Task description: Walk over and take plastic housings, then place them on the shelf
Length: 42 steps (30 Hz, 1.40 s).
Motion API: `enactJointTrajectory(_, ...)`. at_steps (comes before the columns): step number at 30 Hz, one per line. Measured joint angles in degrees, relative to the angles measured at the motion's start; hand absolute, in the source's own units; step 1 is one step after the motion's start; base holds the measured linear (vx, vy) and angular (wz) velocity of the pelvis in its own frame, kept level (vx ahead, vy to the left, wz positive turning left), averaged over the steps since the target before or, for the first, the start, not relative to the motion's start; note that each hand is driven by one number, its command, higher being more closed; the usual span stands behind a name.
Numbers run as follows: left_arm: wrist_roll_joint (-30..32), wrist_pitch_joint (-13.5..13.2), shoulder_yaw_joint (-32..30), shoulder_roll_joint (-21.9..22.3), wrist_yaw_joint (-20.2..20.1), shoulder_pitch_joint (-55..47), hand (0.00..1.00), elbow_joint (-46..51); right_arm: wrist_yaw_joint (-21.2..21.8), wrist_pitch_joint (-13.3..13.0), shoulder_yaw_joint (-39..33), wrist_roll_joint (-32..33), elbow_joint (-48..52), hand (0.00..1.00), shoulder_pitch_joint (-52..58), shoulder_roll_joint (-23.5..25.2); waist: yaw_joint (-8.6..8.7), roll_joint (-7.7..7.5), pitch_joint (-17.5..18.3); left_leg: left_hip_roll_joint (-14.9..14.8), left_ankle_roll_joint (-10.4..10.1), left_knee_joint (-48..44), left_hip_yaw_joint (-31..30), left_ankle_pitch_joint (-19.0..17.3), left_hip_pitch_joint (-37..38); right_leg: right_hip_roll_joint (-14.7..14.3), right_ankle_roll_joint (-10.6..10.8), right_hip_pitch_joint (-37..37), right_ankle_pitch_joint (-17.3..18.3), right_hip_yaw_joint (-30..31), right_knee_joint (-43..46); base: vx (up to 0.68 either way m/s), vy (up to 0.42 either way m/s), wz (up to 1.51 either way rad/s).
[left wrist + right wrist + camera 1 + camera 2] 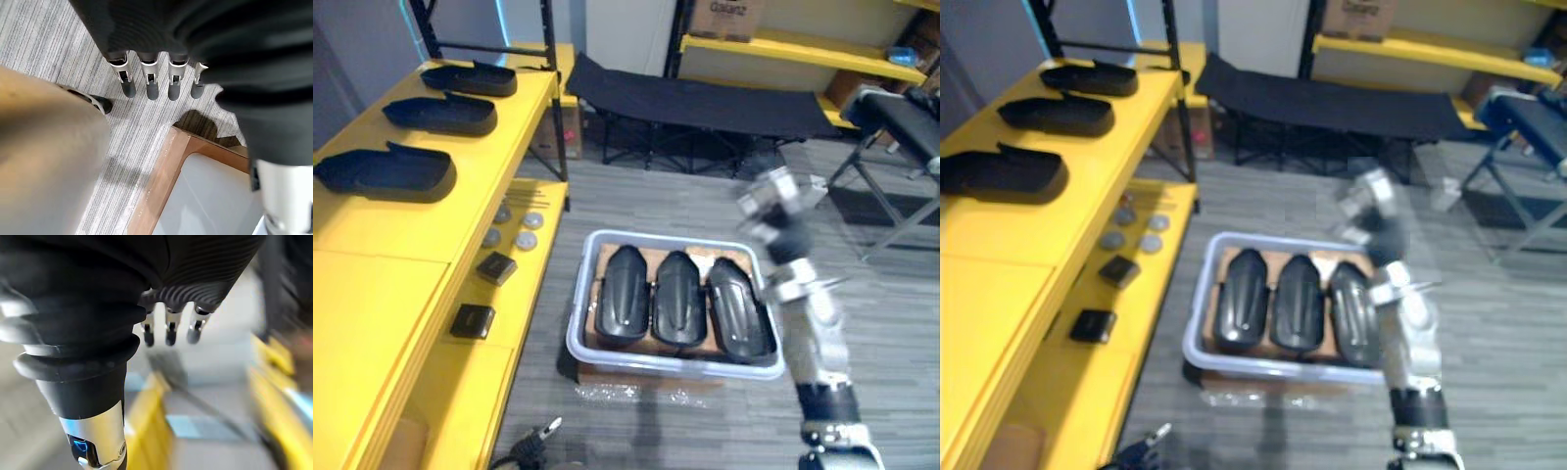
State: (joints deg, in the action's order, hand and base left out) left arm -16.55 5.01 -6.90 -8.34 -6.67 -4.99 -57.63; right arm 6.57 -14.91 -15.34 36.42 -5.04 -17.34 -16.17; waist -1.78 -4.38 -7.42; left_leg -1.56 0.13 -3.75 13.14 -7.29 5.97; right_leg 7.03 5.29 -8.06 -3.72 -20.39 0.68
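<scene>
Six black housings, one clear bin.

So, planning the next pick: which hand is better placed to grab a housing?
Right, probably: the right hand is raised beside the bin, near the rightmost housing; the left hand hangs over floor.

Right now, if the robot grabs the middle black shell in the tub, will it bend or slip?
Probably stiff: the middle housing holds its domed shape in the bin. Its shiny curved back might slip. It sits tight between two neighbours, so lifting could jostle them.
</scene>
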Motion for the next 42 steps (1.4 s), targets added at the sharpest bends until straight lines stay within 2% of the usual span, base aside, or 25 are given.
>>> enactJointTrajectory(1, 2.0, 0.1, 0.1, 0.0, -1.0, -0.1, 0.0, 0.2, -3.0, -0.2, -0.9, -0.1, -1.5, 0.0, 0.5, 0.0, 0.59, 0.19, -0.1, 0.0, 0.3, 0.4, -0.1, 0.4, 0.0, 0.2, 0.0, 0.9, 0.0, 0.0, 1.8, -0.1, 0.05, -0.05)
enactJointTrajectory(4, 4.5, 0.0, 0.5, -0.3, -1.2, -0.1, 0.0, 0.1, -6.6, -0.9, -2.1, -0.6, -6.0, 0.0, 2.5, 0.0, 1.92, 0.71, -0.3, -0.1, 0.9, 1.8, -0.4, 1.6, -0.1, 1.0, 0.0, 4.2, 0.0, 0.3, 7.5, -0.12, 0.075, 0.02)
enactJointTrajectory(7, 5.7, -0.5, 0.9, -0.5, -1.4, 0.0, 0.0, -0.4, -7.6, -3.0, -3.4, -2.7, -7.1, 0.0, 4.4, 0.0, 2.59, 0.7, -0.3, 0.3, 1.6, 3.2, -2.1, 2.5, 0.0, 1.9, 0.0, 5.2, 0.0, 0.1, 10.4, -0.11, 0.094, 0.29)
enactJointTrajectory(9, 5.7, -1.4, 1.0, -1.5, -2.4, 0.0, 0.0, -1.6, -8.6, -5.0, -5.4, -7.0, -7.1, 0.0, 5.7, 0.0, 2.79, 0.69, -0.1, 0.2, 1.6, 5.8, -4.8, 4.2, 0.2, 1.7, -1.4, 6.1, -1.0, 0.4, 12.4, -0.12, 0.058, 0.53)
enactJointTrajectory(11, 5.7, -1.4, 0.9, -2.4, -3.3, -0.8, 0.0, -1.7, -10.3, -5.1, -6.2, -8.5, -7.1, 0.0, 6.1, 0.0, 2.7, 0.22, 0.2, 0.1, 1.2, 7.3, -6.4, 5.6, 0.1, 0.9, -1.9, 5.8, -1.5, 1.8, 10.6, -0.08, 0.014, 0.44)
enactJointTrajectory(12, 5.7, -1.3, 0.6, -2.8, -3.5, -1.5, 0.0, -1.7, -11.7, -5.1, -6.4, -9.3, -7.1, 0.0, 6.1, 0.0, 2.35, -1.11, 0.6, 0.1, 1.2, 7.6, -6.7, 6.2, -0.1, 0.5, -1.2, 4.6, -2.0, 2.5, 7.8, -0.05, -0.026, 0.22)
enactJointTrajectory(14, 6.3, -1.1, 0.1, -3.5, -3.5, -3.2, 0.0, -1.7, -14.2, -4.9, -6.4, -10.7, -7.1, 0.0, 6.1, 0.0, 0.9, -1.84, 1.0, 0.3, 0.7, 7.8, -6.5, 6.5, -0.4, -0.2, -1.1, 3.7, -2.0, 3.4, 4.7, -0.04, -0.084, -0.02)
enactJointTrajectory(17, 8.1, -0.2, -1.0, -2.4, -3.5, -5.3, 0.0, -1.7, -18.4, -4.2, -6.9, -12.3, -7.1, 0.0, 5.7, -0.1, 0.79, -1.68, 0.8, 0.1, 0.0, 7.7, -6.9, 7.7, -2.2, -0.5, -1.1, 4.1, -1.8, 3.3, 3.2, -0.07, -0.097, 0.05)
enactJointTrajectory(20, 9.4, 0.0, -1.6, -1.9, -3.6, -5.0, 0.0, -1.1, -22.3, -2.8, -7.5, -12.6, -7.1, 0.0, 5.0, -0.7, 0.86, -0.82, -1.0, -0.2, -0.7, 7.8, -7.5, 8.7, -5.1, -1.2, -1.2, 5.7, -1.8, 3.5, 2.2, -0.14, -0.092, 0.07)
enactJointTrajectory(21, 10.1, -0.7, -1.7, -1.8, -3.7, -3.8, 0.0, -0.8, -24.1, -2.2, -8.6, -12.6, -7.1, 0.0, 4.2, -0.9, 0.77, -0.65, -2.4, -0.3, -0.9, 7.9, -7.5, 8.7, -6.8, -1.1, -1.7, 6.9, -1.4, 4.5, 1.4, -0.19, -0.086, -0.02)
enactJointTrajectory(22, 10.0, -1.6, -1.7, -1.9, -3.7, -3.1, 0.0, -0.6, -25.6, -1.8, -9.0, -12.6, -7.1, 0.0, 3.0, -0.9, 0.73, -0.89, -4.0, -0.2, -1.2, 8.0, -7.2, 9.3, -7.8, -0.9, -1.8, 7.6, -0.8, 5.7, 0.7, -0.18, -0.114, -0.12)
enactJointTrajectory(24, 8.8, -1.4, -1.7, -2.5, -3.7, -2.1, 0.0, 0.3, -27.9, -1.0, -9.6, -12.6, -7.1, 0.0, 1.2, -0.9, 0.67, -2.87, -6.4, 0.7, -2.0, 8.6, -6.1, 10.6, -9.4, 0.0, -0.4, 9.3, 2.3, 7.6, -0.4, -0.12, -0.146, -0.15)
enactJointTrajectory(26, 7.6, -1.8, -1.6, -2.5, -3.7, -1.2, 0.0, 0.3, -30.4, 0.2, -11.1, -12.7, -7.1, 0.0, 0.9, -1.0, 0.64, -2.34, -8.2, -0.4, -2.9, 8.8, -6.0, 12.0, -11.0, -1.2, -0.6, 11.0, 2.8, 7.6, -0.6, -0.07, -0.166, -0.09)
enactJointTrajectory(28, 7.6, -3.7, -0.7, -2.5, -3.7, -1.3, 0.0, 0.4, -33.8, 2.0, -13.3, -12.8, -7.1, 0.0, 2.4, -0.8, 0.89, -2.22, -9.2, -1.1, -3.2, 8.8, -6.4, 12.1, -11.2, -1.8, -0.7, 11.0, 2.7, 7.3, -0.2, 0.02, -0.09, 0.03)
enactJointTrajectory(29, 7.6, -3.9, -0.6, -2.5, -3.7, -1.3, 0.0, 0.7, -34.5, 2.3, -13.9, -12.8, -7.2, 0.0, 2.6, -0.8, 0.88, -2.06, -9.3, -1.2, -3.2, 8.8, -6.4, 12.1, -11.3, -1.9, -0.7, 10.9, 2.7, 7.3, -0.2, 0.04, -0.033, 0.06)
enactJointTrajectory(33, 7.3, -6.0, 2.0, -4.6, -3.7, 1.0, 0.0, 1.3, -38.7, 1.7, -15.7, -12.5, -9.8, 0.0, 2.5, -0.9, 0.86, -3.85, -12.5, -0.9, -2.9, 8.6, -7.8, 12.5, -13.3, -1.6, -0.4, 12.8, 2.4, 6.6, 0.6, 0.02, 0.016, 0.15)
enactJointTrajectory(35, 5.2, -6.1, 3.0, -5.2, -3.7, 3.2, 0.0, 1.6, -39.9, 1.5, -15.9, -12.6, -9.8, 0.0, 2.2, -1.0, 0.0, -4.0, -14.0, -0.8, -2.4, 8.4, -8.0, 13.0, -15.1, -1.5, 0.1, 14.6, 1.4, 6.8, 0.9, -0.01, 0.077, 0.16)
enactJointTrajectory(37, 5.1, -6.3, 3.1, -5.2, -3.7, 4.5, 0.0, 3.1, -40.9, 1.4, -16.1, -12.8, -9.8, 0.0, 0.4, -1.1, -0.72, -3.9, -15.7, -0.7, -2.2, 8.4, -8.0, 13.1, -15.7, -1.4, 0.5, 15.3, 0.5, 7.5, 0.9, 0.0, 0.089, 0.03)
enactJointTrajectory(40, 5.0, -6.8, 3.1, -5.2, -3.6, 5.8, 0.0, 3.6, -43.4, 1.4, -16.0, -13.1, -9.8, 0.0, -2.3, -1.6, -0.9, -3.78, -16.9, -0.1, -1.3, 5.7, -8.1, 12.4, -18.5, -0.7, 0.5, 17.0, 0.2, 8.0, 1.6, 0.01, 0.076, 0.08)
enactJointTrajectory(42, 3.2, -7.1, 3.1, -4.7, -3.6, 6.8, 0.0, 3.5, -46.0, 2.1, -16.0, -13.3, -9.8, 0.0, -4.2, -3.5, -1.03, -2.87, -17.8, 0.3, -0.8, 2.1, -8.5, 10.6, -20.6, -0.1, 0.5, 17.5, 0.2, 8.0, 1.9, 0.0, 0.063, 0.05)
